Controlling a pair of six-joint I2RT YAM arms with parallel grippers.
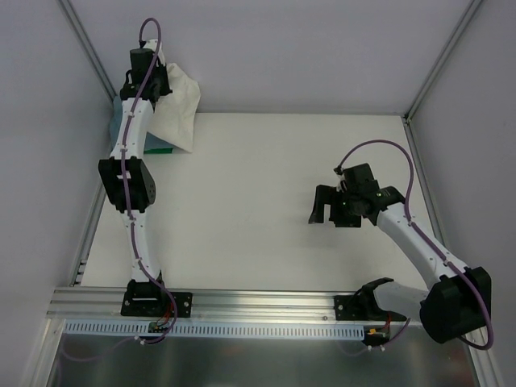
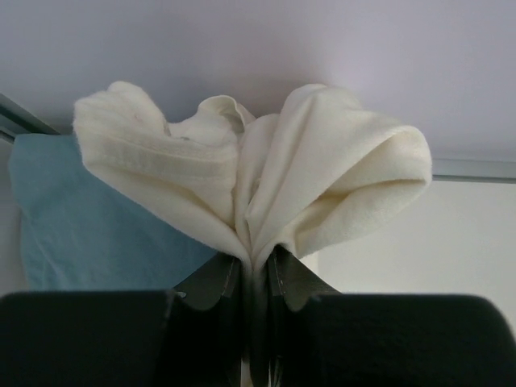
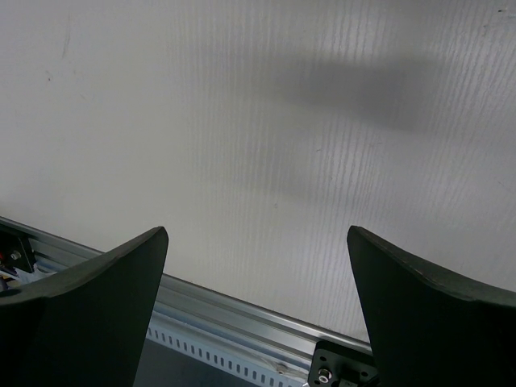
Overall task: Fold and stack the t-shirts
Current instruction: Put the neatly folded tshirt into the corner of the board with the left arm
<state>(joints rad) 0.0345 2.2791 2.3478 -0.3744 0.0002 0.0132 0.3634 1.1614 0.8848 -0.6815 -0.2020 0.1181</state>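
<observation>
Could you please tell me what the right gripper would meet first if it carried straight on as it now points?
Most likely the white table: the open right gripper faces only that surface, with nothing showing in between, though the depth is hard to judge.

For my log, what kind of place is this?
Likely a lab robot test cell: white table, aluminium rail along its near edge, plain walls, left gripper pinching a cream t-shirt.

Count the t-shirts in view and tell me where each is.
2. The cream t-shirt hangs bunched from the shut left gripper at the table's far-left corner. The teal-blue t-shirt lies beneath it, mostly covered. Others could be hidden underneath.
</observation>
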